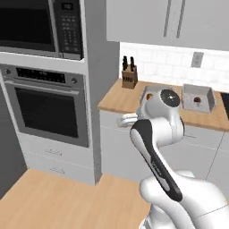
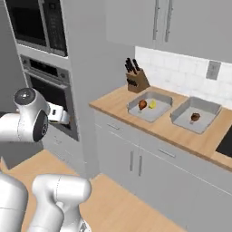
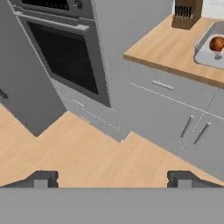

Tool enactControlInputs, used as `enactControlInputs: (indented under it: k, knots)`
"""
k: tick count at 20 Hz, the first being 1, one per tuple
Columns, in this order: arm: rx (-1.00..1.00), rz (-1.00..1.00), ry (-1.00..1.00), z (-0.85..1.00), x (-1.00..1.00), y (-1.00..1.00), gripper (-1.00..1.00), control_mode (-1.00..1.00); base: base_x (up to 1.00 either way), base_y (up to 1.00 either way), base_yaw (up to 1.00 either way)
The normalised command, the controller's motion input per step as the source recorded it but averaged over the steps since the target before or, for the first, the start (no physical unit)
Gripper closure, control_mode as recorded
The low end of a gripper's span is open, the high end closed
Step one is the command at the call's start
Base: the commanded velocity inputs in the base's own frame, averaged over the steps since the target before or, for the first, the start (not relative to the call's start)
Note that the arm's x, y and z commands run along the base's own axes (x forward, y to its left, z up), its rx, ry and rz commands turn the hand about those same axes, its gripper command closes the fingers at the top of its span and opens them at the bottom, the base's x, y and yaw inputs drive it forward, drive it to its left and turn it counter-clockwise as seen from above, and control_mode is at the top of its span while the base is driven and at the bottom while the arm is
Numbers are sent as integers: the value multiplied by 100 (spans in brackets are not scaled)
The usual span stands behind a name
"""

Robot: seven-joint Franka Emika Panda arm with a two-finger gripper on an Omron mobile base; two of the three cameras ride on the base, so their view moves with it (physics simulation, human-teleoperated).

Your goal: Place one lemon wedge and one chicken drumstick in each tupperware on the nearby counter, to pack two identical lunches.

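Right base view: two tupperware [image 2: 159, 112] (two drumsticks [image 2: 142, 104], one lemon wedge [image 2: 153, 104]); end effector [image 3: 112, 178] wide, empty

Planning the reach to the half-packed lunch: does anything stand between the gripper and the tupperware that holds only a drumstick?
Nothing visible blocks it. The open, empty gripper hangs over the floor, off the counter. The other tupperware and knife block sit to one side of the tupperware holding one chicken drumstick.

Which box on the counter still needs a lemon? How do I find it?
Find the counter right of the oven. Two grey tupperware trays sit past the knife block. Pick the tray farther from the block: it holds just a drumstick, while its neighbour has a yellow wedge too.
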Motion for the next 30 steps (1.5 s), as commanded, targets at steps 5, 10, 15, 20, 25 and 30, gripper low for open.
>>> enactControlInputs:
  k: [5, 10, 15, 20, 25, 30]
  knots:
    - [0, 0, 0, 0, 0, 0, -100, 100, -22, 98, 62]
    - [0, 0, 0, 0, 0, 0, -100, 100, 69, 100, 37]
    - [0, 0, 0, 0, 0, 0, -100, 100, 12, 94, 63]
    - [0, 0, 0, 0, 0, 0, -100, 100, 41, 100, 50]
    - [0, 0, 0, 0, 0, 0, -100, 100, 100, 100, 6]
    - [0, 0, 0, 0, 0, 0, -100, 100, 100, 100, -3]
